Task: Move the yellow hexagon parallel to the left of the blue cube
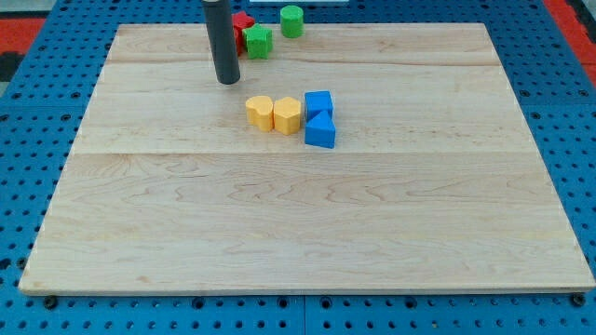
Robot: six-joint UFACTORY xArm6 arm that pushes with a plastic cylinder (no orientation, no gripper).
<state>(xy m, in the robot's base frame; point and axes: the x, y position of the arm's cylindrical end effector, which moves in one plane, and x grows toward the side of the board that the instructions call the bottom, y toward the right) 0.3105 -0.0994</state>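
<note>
The yellow hexagon (pixel 287 114) lies near the board's middle, its right side touching the blue cube (pixel 318 103). A yellow heart-shaped block (pixel 260 111) touches the hexagon's left side. A blue triangular block (pixel 320 131) sits just below the blue cube, touching it. My tip (pixel 227 81) stands on the board up and to the left of the yellow heart, a short gap away from it, touching no block.
At the view's top edge, a green star-like block (pixel 258 42), a green cylinder (pixel 292 20) and a red block (pixel 242 25), partly hidden behind the rod, lie close together. The wooden board (pixel 307 233) rests on a blue pegboard.
</note>
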